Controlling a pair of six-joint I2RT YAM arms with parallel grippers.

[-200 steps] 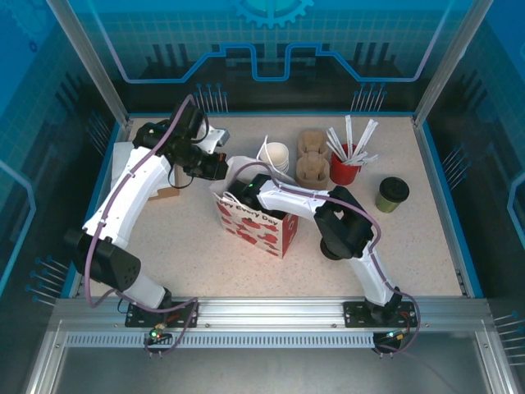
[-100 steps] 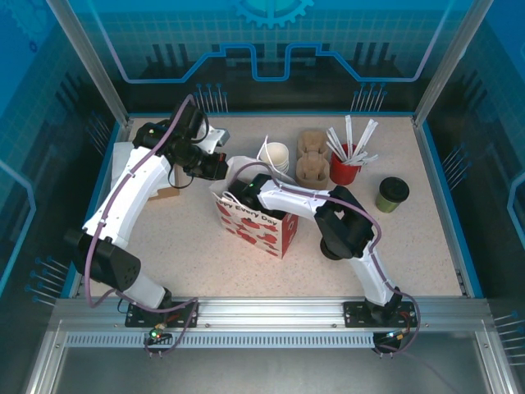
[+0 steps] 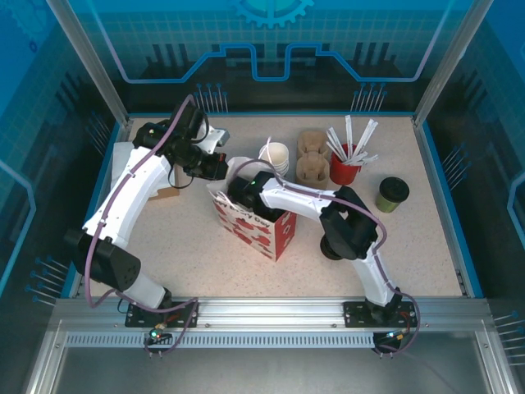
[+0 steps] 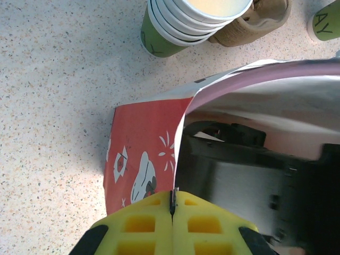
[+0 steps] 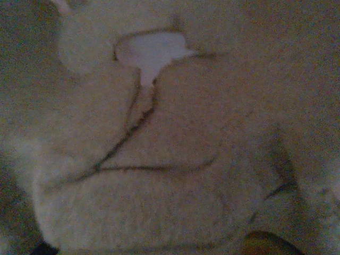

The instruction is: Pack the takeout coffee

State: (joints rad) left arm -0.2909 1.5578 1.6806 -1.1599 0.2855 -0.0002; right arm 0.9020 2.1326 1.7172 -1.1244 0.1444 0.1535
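The takeout coffee (image 3: 393,194), a yellow-green cup with a black lid, stands upright at the right of the table, away from both arms. A red paper bag (image 3: 256,231) with white print stands mid-table. My left gripper (image 3: 220,168) is shut on the bag's upper edge (image 4: 179,154), and its yellow fingertips (image 4: 154,212) press together on the paper. My right gripper reaches into the bag's mouth (image 3: 244,191), with its fingers hidden inside. The right wrist view shows dim, creased pale paper (image 5: 159,175) close up.
A stack of lidless cups (image 3: 276,155) lies just behind the bag, with brown pulp carriers (image 3: 312,158) and a red cup of stirrers (image 3: 345,168) to its right. A brown object (image 3: 166,191) sits under my left arm. The table has a raised blue rim (image 3: 447,197).
The bag has turned slightly, so its near corner now sits a little further left. My right wrist has risen a little within the bag's mouth. My left gripper holds its place.
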